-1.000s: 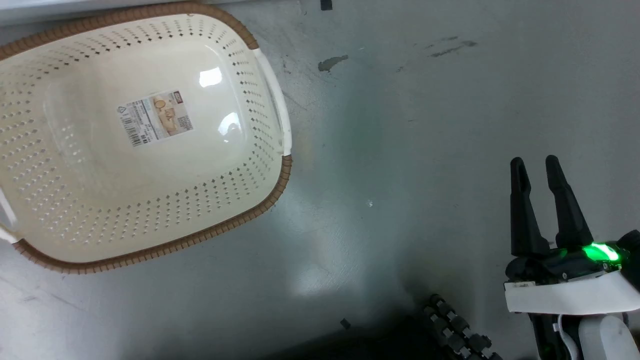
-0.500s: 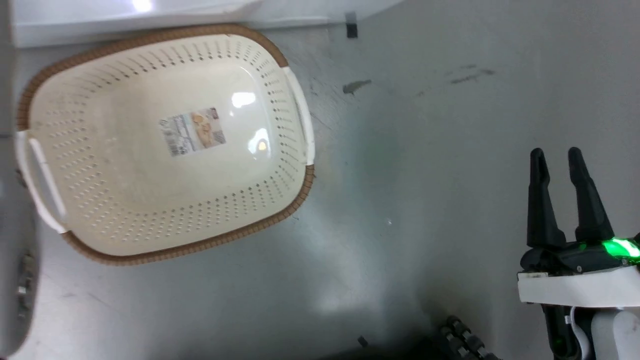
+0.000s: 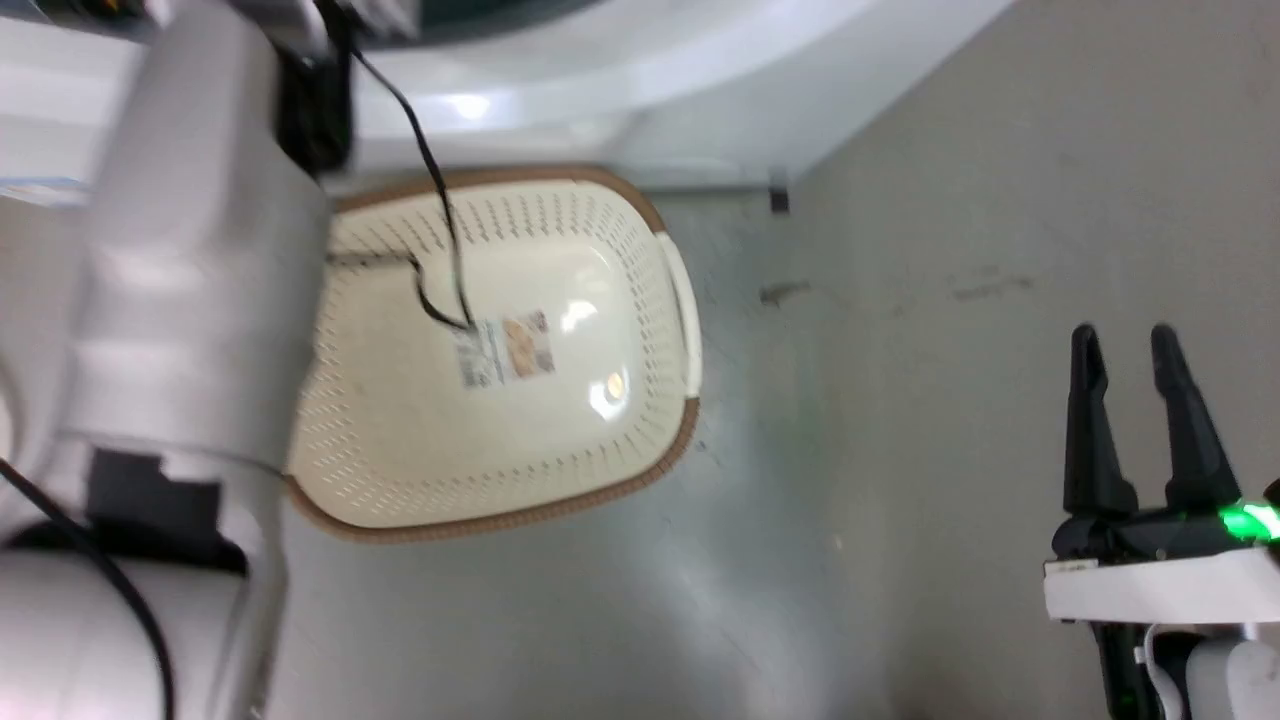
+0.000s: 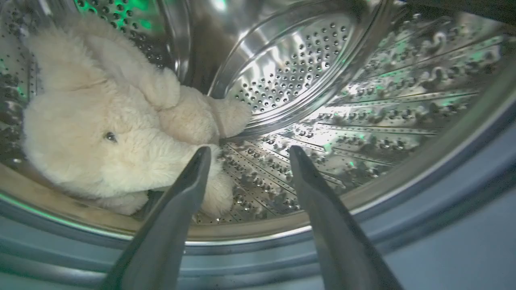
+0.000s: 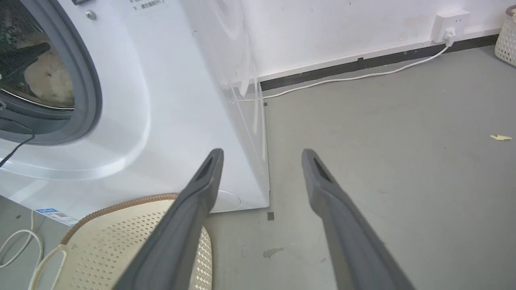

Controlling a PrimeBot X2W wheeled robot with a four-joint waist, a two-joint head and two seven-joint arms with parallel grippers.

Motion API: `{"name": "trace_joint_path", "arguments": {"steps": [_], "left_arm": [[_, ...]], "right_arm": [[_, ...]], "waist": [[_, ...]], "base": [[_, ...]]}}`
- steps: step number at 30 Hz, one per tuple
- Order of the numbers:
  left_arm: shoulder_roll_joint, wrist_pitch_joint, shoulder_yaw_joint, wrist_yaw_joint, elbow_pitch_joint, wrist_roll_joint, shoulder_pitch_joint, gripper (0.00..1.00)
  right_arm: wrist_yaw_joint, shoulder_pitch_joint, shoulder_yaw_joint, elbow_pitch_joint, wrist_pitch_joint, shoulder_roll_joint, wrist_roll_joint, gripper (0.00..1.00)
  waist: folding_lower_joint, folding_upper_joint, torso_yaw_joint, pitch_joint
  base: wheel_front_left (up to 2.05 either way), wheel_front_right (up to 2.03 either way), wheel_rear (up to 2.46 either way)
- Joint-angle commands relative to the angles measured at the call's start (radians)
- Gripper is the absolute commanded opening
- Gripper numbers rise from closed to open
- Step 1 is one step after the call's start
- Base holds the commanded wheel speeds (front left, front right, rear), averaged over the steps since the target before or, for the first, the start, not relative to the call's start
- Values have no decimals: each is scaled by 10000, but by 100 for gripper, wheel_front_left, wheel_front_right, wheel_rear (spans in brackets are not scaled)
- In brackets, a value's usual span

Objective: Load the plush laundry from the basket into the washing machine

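There's the plush laundry (image 4: 100,133), left inside the washing machine (image 4: 282,72) drum, left gripper (image 4: 248,152) just beside it, jaws spread. Lower right, right gripper (image 3: 1123,337), jaws spread; basket (image 3: 400,470) centre-left.

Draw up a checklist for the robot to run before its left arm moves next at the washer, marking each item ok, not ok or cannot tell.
1. Plush laundry lies inside the drum of the washing machine: ok.
2. Left gripper open, nothing between its jaws: ok.
3. Left gripper free of the fur: cannot tell; one finger overlaps the plush in the left wrist view.
4. Basket emptied: visible part bare, but the left forearm hides one end: cannot tell.
5. Right gripper open, over bare floor, apart from the basket: ok.
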Motion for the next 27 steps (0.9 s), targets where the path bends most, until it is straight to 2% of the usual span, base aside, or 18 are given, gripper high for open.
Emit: {"name": "trace_joint_path", "arguments": {"steps": [1,13,20,27], "left_arm": [[-100,-53,26,-30,-66,-49,361,100],[-824,-54,-77,-133,-267,-114,3257,100],[-930,-54,-35,-332,-668,-307,4728,100],[-798,-55,30,-331,-1254,-330,6235,100]], "right_arm": [[6,135,-6,77,-44,-6,-76,100],[6,809,81,559,131,-6,-368,100],[6,1290,139,709,429,-6,-440,100],[6,1734,259,811,654,-6,-572,100]], "waist": [[0,-1,517,-795],[0,-1,1246,-3234],[0,-1,1570,-4412],[0,-1,1641,-5498]], "base": [[0,0,0],[0,0,0],[0,0,0],[0,0,0]]}}
